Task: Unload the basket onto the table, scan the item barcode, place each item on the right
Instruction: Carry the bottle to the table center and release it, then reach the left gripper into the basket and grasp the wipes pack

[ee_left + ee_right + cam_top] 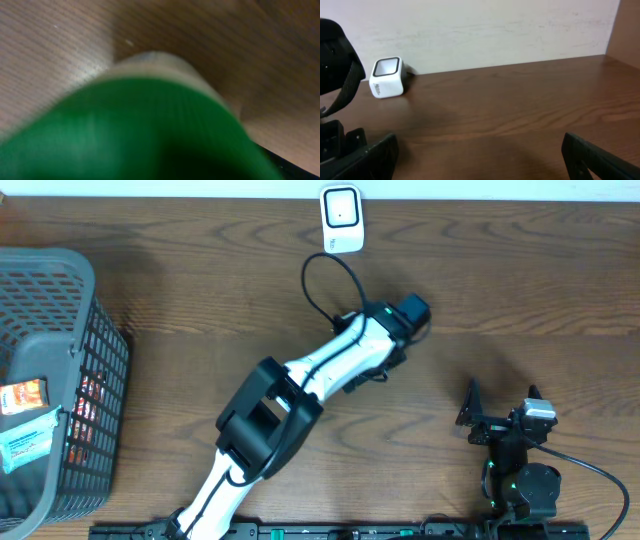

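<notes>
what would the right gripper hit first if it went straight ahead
Probably the pale back wall; the brown wooden table ahead of the right gripper looks free; the small white box scanner lies left.

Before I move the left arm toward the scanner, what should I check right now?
1. Scanner window unobstructed: ok.
2. Green item fills the left wrist view: ok.
3. Left gripper actually holding it: cannot tell.
4. Barcode facing the scanner: cannot tell, view blurred.
5. Right gripper open, parked away from the scanner: ok.
</notes>
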`<control>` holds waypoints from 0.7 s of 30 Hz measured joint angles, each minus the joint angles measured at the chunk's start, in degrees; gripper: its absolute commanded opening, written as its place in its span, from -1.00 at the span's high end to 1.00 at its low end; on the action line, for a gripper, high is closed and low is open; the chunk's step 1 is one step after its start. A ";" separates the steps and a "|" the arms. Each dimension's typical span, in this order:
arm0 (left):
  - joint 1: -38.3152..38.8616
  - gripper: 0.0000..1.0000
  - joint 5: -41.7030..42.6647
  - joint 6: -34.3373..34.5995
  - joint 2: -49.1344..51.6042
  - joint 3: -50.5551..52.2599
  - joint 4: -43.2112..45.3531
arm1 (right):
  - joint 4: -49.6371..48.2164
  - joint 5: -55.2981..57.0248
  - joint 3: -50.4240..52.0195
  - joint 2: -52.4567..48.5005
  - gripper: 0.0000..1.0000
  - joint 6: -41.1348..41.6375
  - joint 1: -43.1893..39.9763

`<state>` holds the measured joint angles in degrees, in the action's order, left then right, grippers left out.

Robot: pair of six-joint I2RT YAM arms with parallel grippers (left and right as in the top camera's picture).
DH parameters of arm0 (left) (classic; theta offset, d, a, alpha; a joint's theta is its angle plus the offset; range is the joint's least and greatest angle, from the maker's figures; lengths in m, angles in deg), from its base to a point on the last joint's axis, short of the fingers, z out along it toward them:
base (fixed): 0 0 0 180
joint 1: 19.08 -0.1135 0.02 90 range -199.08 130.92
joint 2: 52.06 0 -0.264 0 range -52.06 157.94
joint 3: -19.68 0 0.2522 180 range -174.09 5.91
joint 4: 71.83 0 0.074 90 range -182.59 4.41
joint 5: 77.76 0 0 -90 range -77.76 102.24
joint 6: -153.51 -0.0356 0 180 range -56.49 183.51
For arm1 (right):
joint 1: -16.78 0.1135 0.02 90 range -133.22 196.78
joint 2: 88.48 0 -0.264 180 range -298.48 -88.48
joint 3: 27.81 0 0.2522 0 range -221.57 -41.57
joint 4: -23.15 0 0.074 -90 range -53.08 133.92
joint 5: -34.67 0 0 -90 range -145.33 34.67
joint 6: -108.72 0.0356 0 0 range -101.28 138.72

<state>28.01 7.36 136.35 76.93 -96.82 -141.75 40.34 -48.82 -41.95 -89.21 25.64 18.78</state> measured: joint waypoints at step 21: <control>-50.38 -1.00 -14.69 -30.86 -64.02 -3.37 -18.62 | 0.02 0.00 0.00 0.00 -0.98 0.00 0.00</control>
<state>-22.37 -7.33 105.49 12.91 -100.19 -160.37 40.36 -48.82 -41.95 -89.21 25.64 18.78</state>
